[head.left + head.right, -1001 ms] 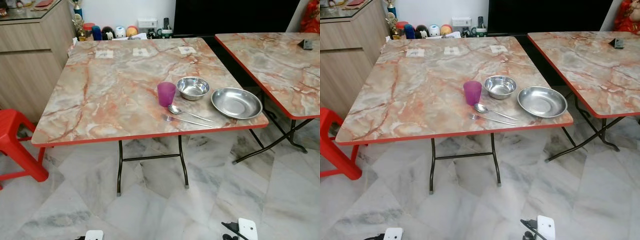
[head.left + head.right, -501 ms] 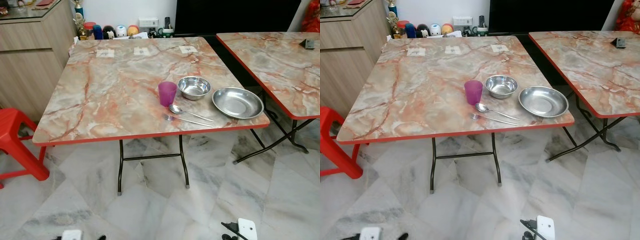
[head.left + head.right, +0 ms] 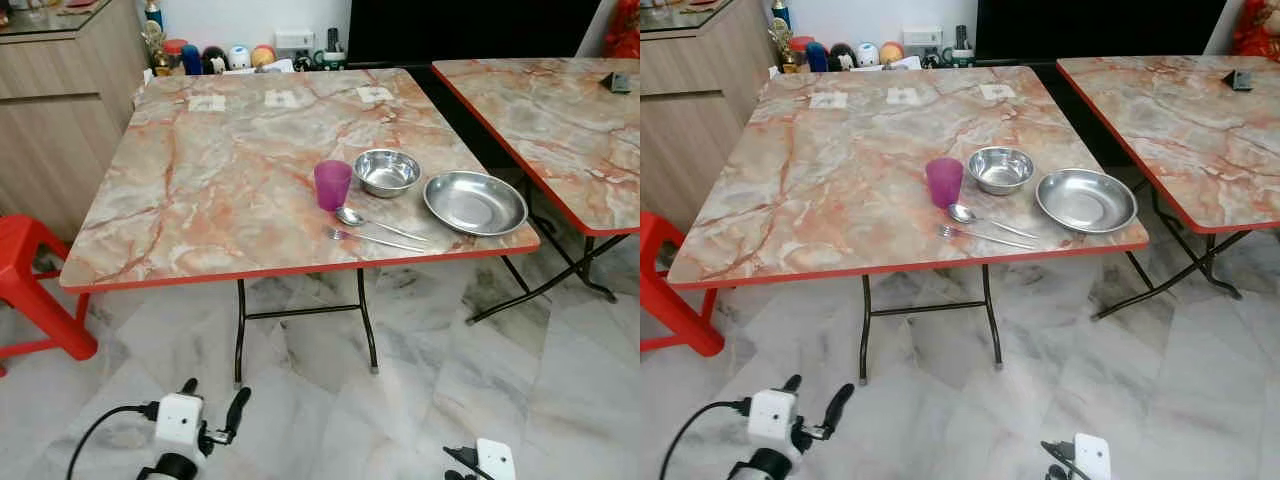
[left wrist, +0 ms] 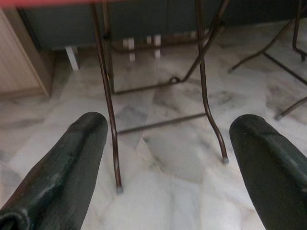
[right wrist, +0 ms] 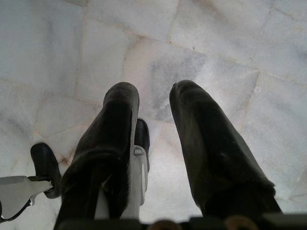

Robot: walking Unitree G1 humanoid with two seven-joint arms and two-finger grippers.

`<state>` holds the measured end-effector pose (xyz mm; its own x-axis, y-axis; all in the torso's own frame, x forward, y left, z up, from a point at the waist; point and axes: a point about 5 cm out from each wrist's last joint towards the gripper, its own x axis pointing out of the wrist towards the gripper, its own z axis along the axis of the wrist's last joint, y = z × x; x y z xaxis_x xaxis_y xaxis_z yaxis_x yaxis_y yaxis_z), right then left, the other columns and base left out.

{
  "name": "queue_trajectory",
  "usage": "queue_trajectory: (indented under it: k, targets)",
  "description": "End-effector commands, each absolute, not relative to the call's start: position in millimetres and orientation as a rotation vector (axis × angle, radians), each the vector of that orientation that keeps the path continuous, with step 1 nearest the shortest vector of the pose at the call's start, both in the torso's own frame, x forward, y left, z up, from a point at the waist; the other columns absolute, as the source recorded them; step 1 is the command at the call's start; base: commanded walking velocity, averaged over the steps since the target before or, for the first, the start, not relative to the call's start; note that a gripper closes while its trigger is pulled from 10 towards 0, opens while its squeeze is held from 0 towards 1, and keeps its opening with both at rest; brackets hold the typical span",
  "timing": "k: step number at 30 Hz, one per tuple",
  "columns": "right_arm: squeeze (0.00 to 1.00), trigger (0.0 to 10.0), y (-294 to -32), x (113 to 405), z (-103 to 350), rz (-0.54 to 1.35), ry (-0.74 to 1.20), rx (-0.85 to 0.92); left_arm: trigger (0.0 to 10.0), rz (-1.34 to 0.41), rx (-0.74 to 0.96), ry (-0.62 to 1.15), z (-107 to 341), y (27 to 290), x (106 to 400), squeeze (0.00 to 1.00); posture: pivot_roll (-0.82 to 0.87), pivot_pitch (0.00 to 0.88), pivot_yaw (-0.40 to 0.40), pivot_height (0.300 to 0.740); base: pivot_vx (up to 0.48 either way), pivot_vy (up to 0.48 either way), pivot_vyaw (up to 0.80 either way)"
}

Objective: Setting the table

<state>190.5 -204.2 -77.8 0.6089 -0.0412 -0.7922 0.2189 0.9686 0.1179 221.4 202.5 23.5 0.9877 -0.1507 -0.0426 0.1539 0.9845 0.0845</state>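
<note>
Standing on the marbled table (image 3: 200,190) with its red edge are the task's things, all gathered toward the 4 o'clock corner of the tabletop. A purple cup (image 3: 332,185) stands upright, and just beside it at 2 o'clock sits a steel bowl (image 3: 387,172). A steel plate (image 3: 475,204) lies near the bowl at its 4 o'clock, close to the table's front edge. A spoon (image 3: 352,217) and a fork (image 3: 372,239) lie side by side in front of the cup, at its 5 o'clock, between the cup and the table edge; whether they touch each other cannot be told.

The left hand (image 3: 212,412) hangs low over the marble floor (image 3: 420,360), at 7 o'clock from the table, its two black fingers (image 4: 67,167) spread wide apart and holding nothing; its wrist view looks between them at the table's dark metal legs (image 4: 108,105). The right hand (image 5: 154,98) hangs down over the floor at about 5 o'clock of the head views, its fingers a narrow gap apart and empty.

A second marbled table (image 3: 560,120) stands at 2 o'clock, a red stool (image 3: 30,290) at 9 o'clock, and a wooden cabinet (image 3: 60,110) at 10 o'clock.
</note>
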Motion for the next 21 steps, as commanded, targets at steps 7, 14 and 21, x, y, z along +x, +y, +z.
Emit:
queue_trajectory:
  k: [7,14,21]
  targets:
    - [0.0,10.0,-207.0,187.4,-78.8,-0.158,0.911,0.201,10.0,-0.156,0.089,0.113,22.6,201.1,218.5,0.0,0.09,0.087,-0.034,0.74,0.0,0.0,0.0]
    - [0.0,10.0,-206.2,189.2,-78.1,-0.165,0.903,0.208,10.0,-0.16,0.061,0.411,-24.4,203.7,219.3,0.0,0.08,0.094,-0.035,0.74,0.0,0.0,0.0]
    - [0.0,10.0,-203.8,190.1,-78.1,-0.167,0.901,0.216,10.0,0.019,0.025,0.779,-67.7,219.1,188.4,0.0,0.06,0.101,-0.032,0.74,0.0,0.0,0.0]
